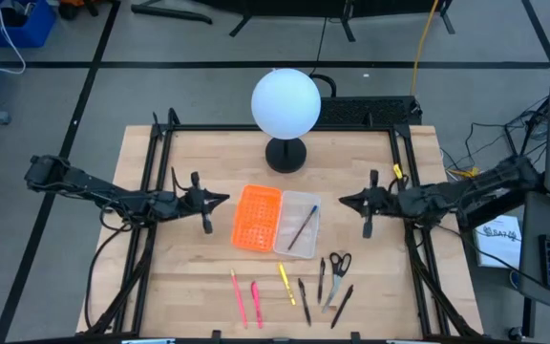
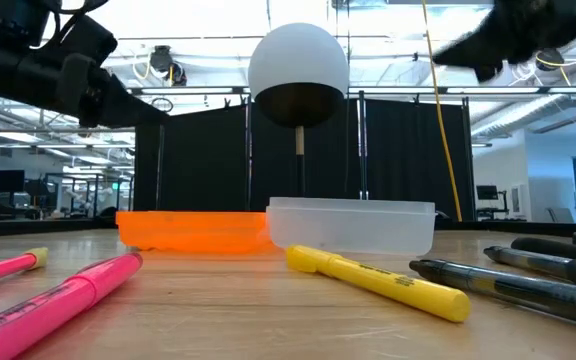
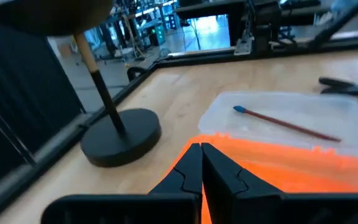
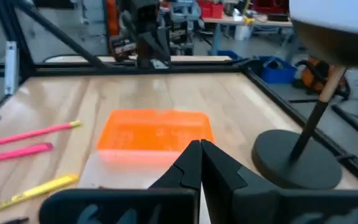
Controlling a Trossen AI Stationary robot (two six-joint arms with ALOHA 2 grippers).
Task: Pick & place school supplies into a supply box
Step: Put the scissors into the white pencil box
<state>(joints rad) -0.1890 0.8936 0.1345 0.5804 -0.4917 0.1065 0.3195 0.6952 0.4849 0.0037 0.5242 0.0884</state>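
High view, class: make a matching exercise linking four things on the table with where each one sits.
Things:
1. brown pencil
2. orange perforated piece
3. scissors
4. lamp

Places:
A. far side of the table, behind both trays
B. inside the supply box
C. on the bare wood, near edge, among the dark pens
D. touching the supply box on the side toward the left arm

Pairs: 1-B, 2-D, 3-C, 4-A
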